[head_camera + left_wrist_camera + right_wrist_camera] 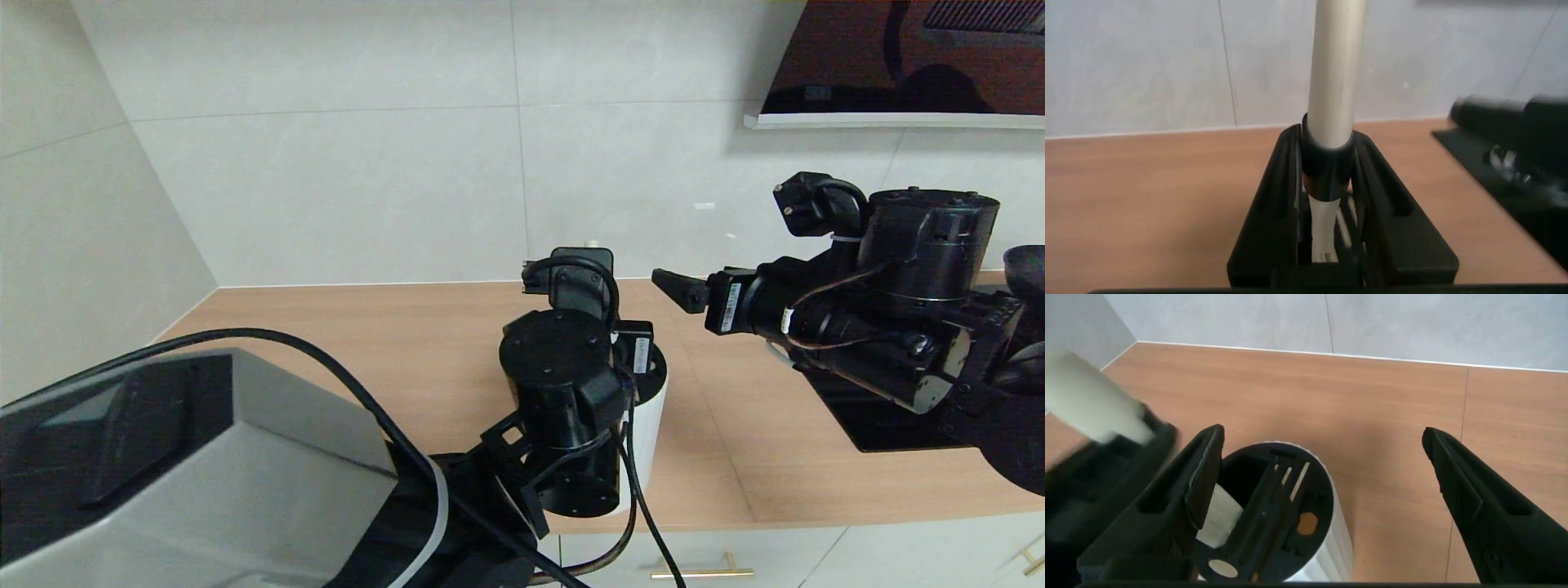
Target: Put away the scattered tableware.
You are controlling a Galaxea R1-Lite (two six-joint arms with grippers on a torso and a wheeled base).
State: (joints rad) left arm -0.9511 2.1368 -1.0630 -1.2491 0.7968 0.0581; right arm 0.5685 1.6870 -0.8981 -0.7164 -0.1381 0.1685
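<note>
At holder (1333, 527), left hand (1328, 163) gripping cream handle (1336, 65), right hand (1321, 437) spread

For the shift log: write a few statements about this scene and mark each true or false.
1. The left tool grips a pale-handled utensil. True.
2. The right tool is shut on a spoon. False: it is open and empty.
3. The white holder lies tipped over on the counter. False: it stands upright.
4. A black cooktop is set in the counter on the robot's right. True.
</note>
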